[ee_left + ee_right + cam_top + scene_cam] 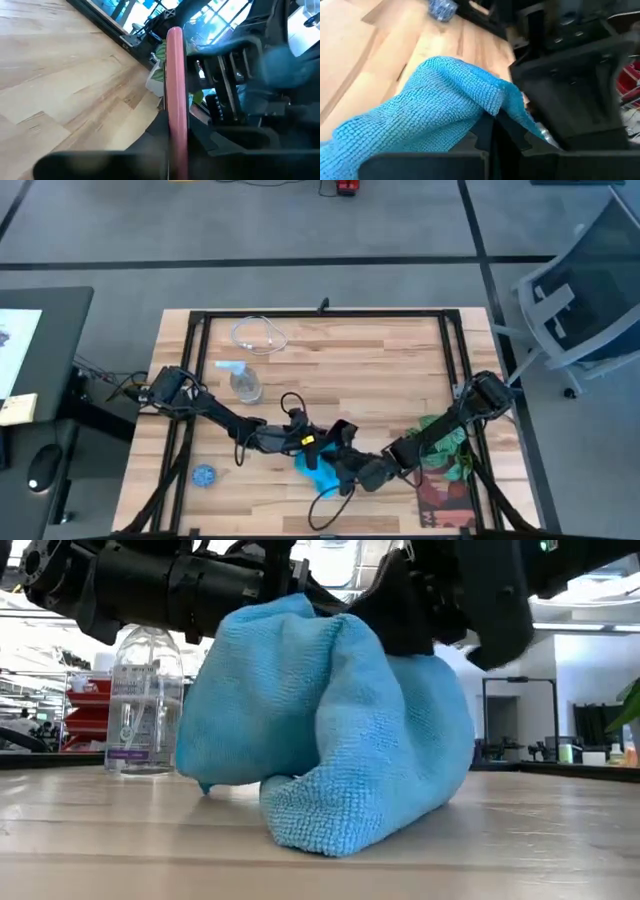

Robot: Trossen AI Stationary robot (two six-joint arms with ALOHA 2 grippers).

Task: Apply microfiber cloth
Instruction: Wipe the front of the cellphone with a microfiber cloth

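One sky-blue microfiber cloth (325, 740) hangs bunched on the wooden table (380, 370), pinched by the right gripper (345, 470); the left gripper (318, 442) clamps a thin pink-edged flat object (176, 95).

Even daylight on table (380, 370); blown-out windows behind, low view; wrist views blurred up close.

cloth (318, 472) – table (380, 360) front-centre, between both tools | bottle (245, 385) – behind-left

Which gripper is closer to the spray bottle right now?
Left. The left gripper is nearer the spray bottle; the right gripper is farther, past the microfiber cloth.
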